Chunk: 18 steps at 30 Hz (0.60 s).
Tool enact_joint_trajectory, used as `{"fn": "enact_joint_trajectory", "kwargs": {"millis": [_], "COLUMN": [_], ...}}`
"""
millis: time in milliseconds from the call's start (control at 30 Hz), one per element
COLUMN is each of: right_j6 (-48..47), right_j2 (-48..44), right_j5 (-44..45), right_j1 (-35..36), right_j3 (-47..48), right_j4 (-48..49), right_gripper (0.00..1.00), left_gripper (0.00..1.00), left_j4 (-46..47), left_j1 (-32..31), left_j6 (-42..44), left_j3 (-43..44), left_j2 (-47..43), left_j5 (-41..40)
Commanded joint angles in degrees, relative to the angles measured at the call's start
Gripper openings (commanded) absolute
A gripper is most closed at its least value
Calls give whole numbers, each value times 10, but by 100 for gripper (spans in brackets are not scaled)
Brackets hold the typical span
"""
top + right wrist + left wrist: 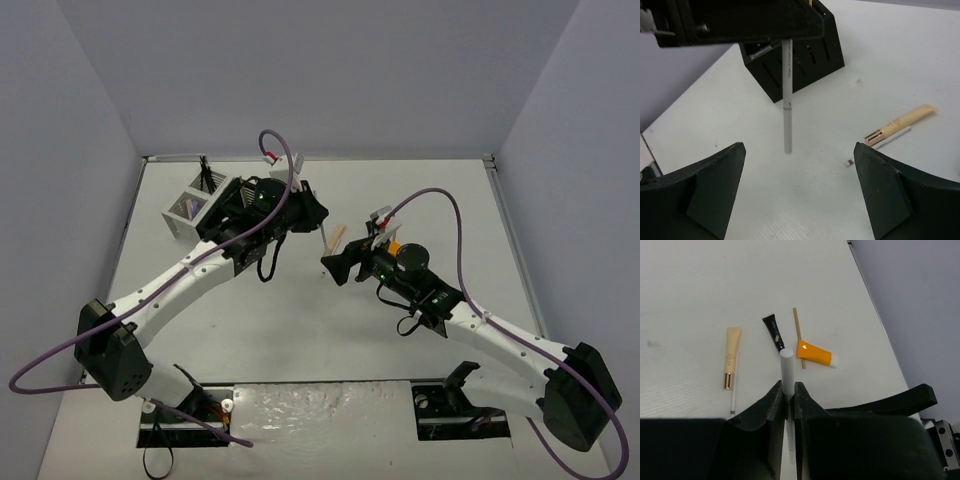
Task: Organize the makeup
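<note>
White pencil (786, 365) in left gripper (788, 389)

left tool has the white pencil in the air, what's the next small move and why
Probably carry the left tool toward the black box and lower the white pencil into a compartment: the pencil hangs gripped, clear of the table, with the box to its left.

Bright, even overhead light, soft shadows, sharp focus throughout.
</note>
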Motion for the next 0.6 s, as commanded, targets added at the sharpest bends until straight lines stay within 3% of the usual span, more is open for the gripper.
{"fn": "enact_joint_trajectory", "kwargs": {"millis": [0,133,367,567], "right_j6": [-15,-23,-25,-32], "right_j2": [-24,-49,-68,-75], "right_j5": [67,104,139,160], "right_j1": [1,0,-2,-3], "right_j3": [28,21,7,8], "right_j4": [-17,-49,-83,-113], "right_gripper": [92,95,96,95], "left_gripper": [0,0,0,6], "left_j4": [-5,8,67,93], "left_j1": [18,64,173,223], "left_j6": [124,225,298,297], "left_j3": [80,108,151,167], "left_j2": [-10,7,85,151], "left_j5": [-132,-226,-217,-192]}}
